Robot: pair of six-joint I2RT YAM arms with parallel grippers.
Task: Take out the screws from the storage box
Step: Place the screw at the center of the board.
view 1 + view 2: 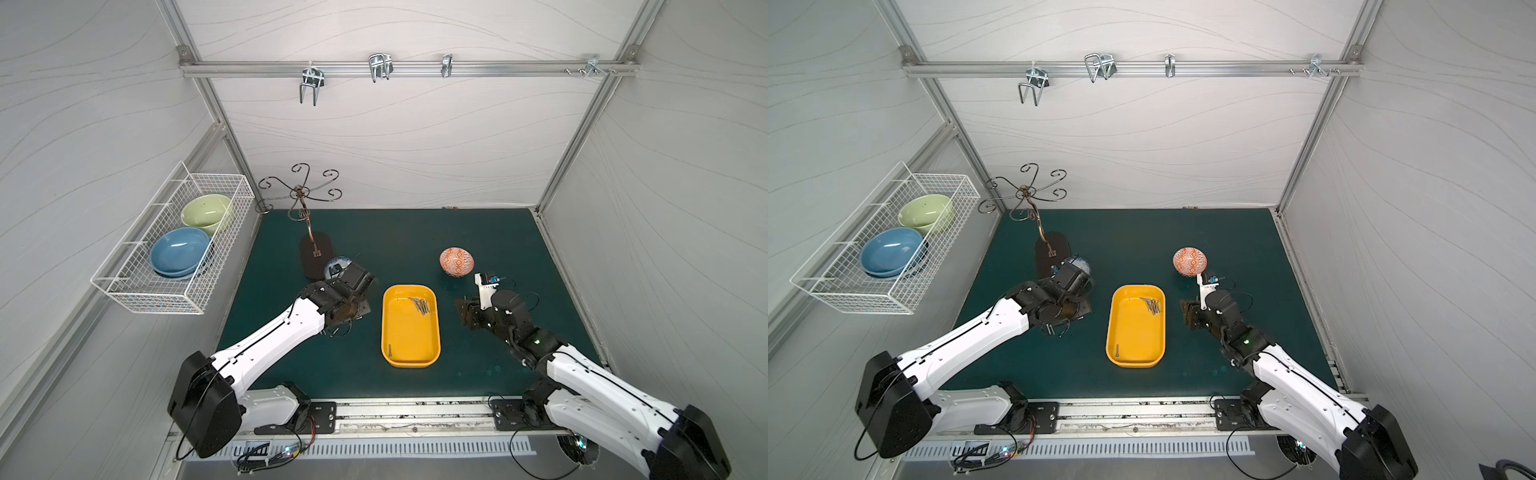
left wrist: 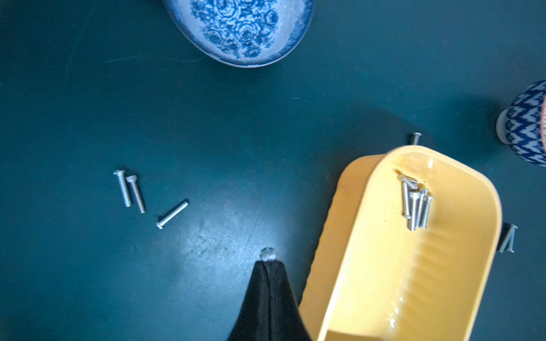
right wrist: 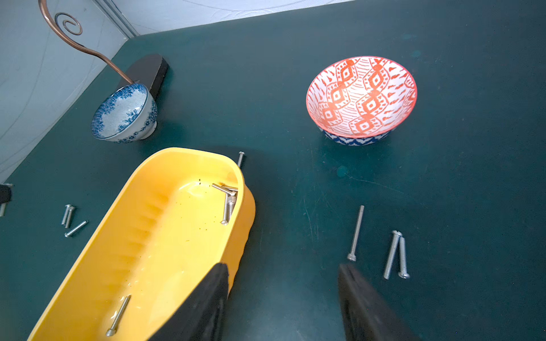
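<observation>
The yellow box (image 1: 409,332) lay lengthways on the green table (image 1: 478,232) between the two arms. At its near end a single screw (image 1: 391,350) lay alone, and at its far end a bunch of screws (image 1: 420,306) lay heaped near the wall.

The left gripper (image 2: 268,265) hung just beside the box on its left. Its fingers were pinched tight on a held screw (image 2: 268,254), whose round head showed at the tips. Three loose screws (image 2: 139,195) lay on the table near it.

The right gripper (image 3: 283,265) was on the box's other side, its fingers wide apart and empty, one toward the box and the other by three more screws (image 3: 393,254). An outlying screw (image 3: 240,158) lay just outside the box's far end.

Beyond, well apart, were a blue flowered bowl (image 3: 124,112) and an orange patterned bowl (image 1: 456,261). A hook stand (image 1: 316,253) stood beside the blue one.
</observation>
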